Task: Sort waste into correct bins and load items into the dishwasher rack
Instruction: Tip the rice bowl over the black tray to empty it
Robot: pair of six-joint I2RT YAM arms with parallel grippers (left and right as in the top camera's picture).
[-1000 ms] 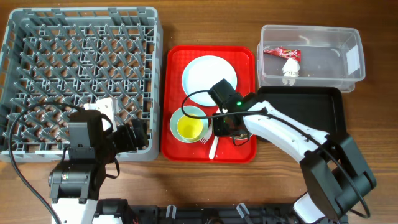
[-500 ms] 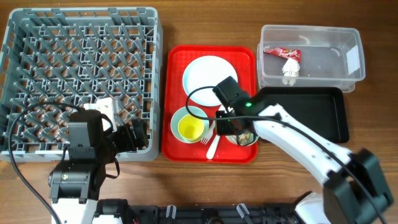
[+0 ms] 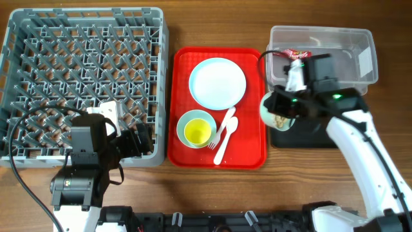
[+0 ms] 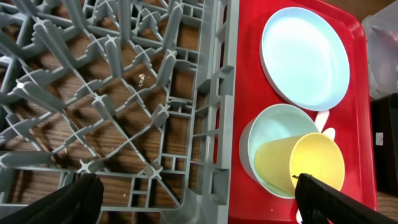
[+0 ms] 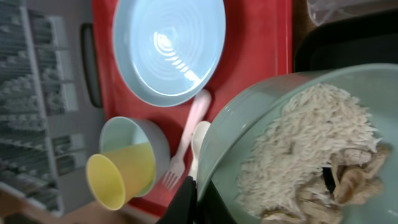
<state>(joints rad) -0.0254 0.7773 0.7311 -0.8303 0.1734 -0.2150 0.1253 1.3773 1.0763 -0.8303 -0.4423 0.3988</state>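
Round mint bowl — crumbly beige rice, right gripper pinching rim

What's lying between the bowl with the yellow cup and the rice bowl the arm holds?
Between the cup's bowl and the rice bowl lie a white fork and spoon, on the red tray; the overhead view shows it plainly.

The right gripper carried the mint-green bowl of rice scraps off the red serving tray, toward three o'clock, to the black tray's nine-o'clock edge.
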